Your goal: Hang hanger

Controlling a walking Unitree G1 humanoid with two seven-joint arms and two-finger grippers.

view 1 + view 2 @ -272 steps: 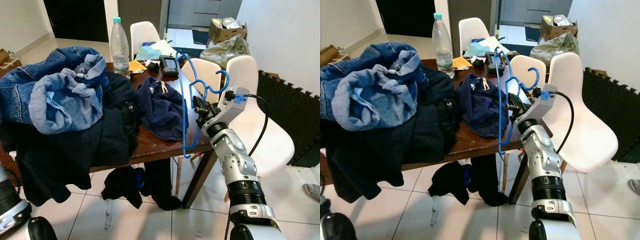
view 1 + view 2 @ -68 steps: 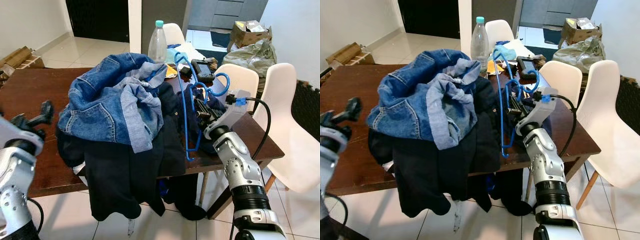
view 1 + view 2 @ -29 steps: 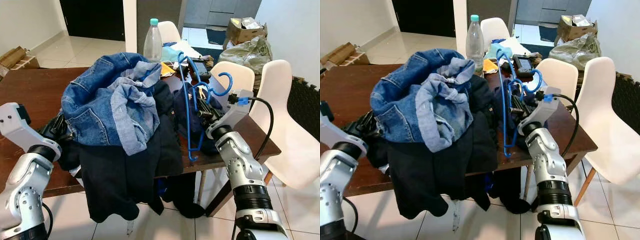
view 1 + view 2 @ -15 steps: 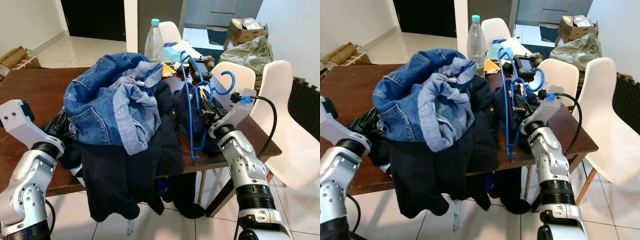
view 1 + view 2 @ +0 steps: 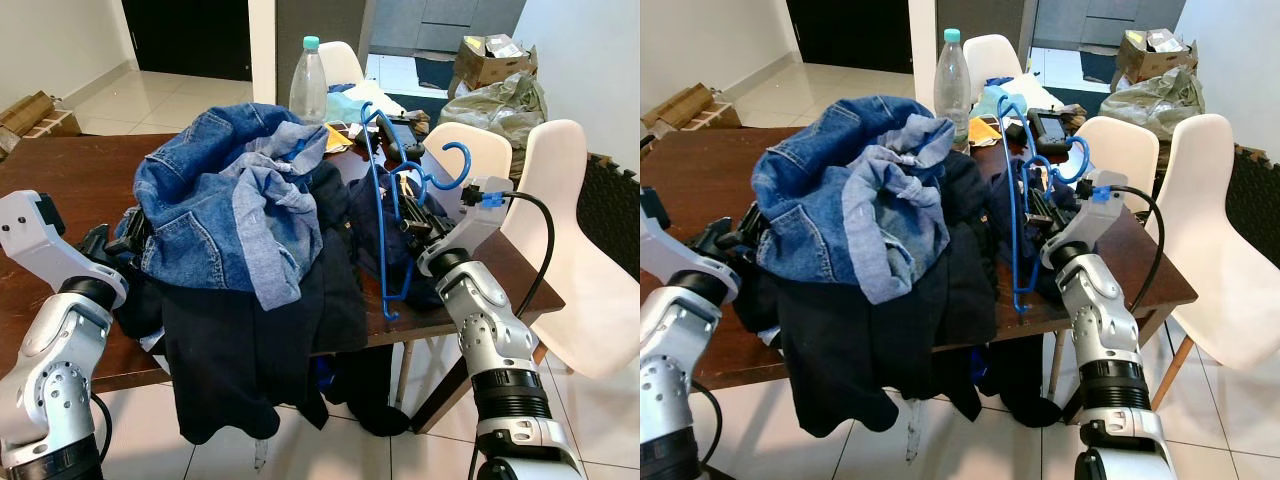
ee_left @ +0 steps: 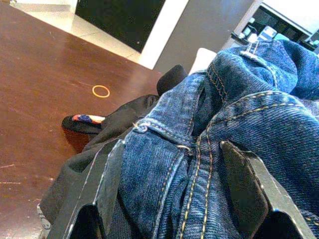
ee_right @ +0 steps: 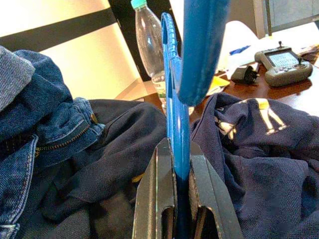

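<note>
Right gripper (image 7: 180, 199) clamped tight on blue hanger (image 5: 378, 190), held upright above the table's (image 5: 60, 170) right edge, hook pointing toward white chair (image 5: 560, 230). Left gripper (image 6: 174, 184) fingers spread wide, straddling a fold of denim jeans (image 5: 225, 200) atop the dark clothes pile (image 5: 250, 320). Plastic bottle (image 5: 305, 75) stands behind the heap.

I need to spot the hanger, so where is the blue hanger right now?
The blue hanger is upright, clamped in the right gripper, over the table's right side beside the denim jeans.
</note>
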